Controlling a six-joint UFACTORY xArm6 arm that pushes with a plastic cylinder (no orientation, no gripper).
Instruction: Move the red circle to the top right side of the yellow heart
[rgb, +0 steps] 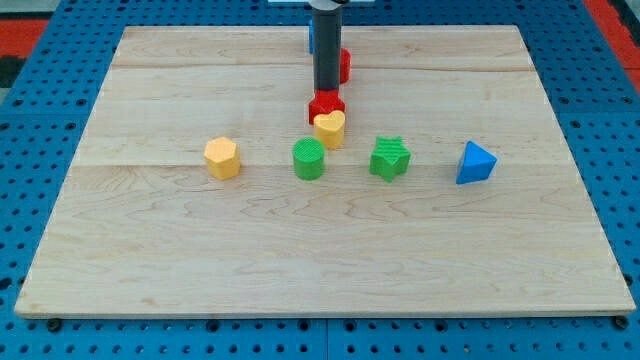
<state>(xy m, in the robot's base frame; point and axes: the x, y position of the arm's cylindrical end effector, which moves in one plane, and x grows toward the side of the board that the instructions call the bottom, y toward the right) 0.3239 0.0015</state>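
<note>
- We see our rod coming down from the view's top, near the middle of the wooden board (180, 260); my tip (327, 93) ends right at the top edge of the red star (325, 106), and it looks to be touching that block, though we cannot be sure of contact.
- Our tool is a plain dark rod — it has nothing that opens or closes and it holds nothing; it only rests against the block's far side.
- The red star sits just above the yellow heart (330, 128) in the view, touching it or nearly so, and very slightly to the view's left of the heart's centre.
- The yellow heart lies close to the board's middle, a little up and to the view's right of the green cylinder (309, 159).
- A row runs across the board below the heart: a yellow hexagon-like block (222, 157) at the view's left, then the green cylinder, then a green star-shaped block (390, 158), then a blue triangle-like block (476, 163) at the view's right, all apart from one another.
- Behind the rod we make out a second red block (344, 66), partly hidden — its shape we cannot tell — and a sliver of a blue block (310, 36) at the rod's left side near the board's top edge.
- The board rests on a blue perforated surface (40, 180).
</note>
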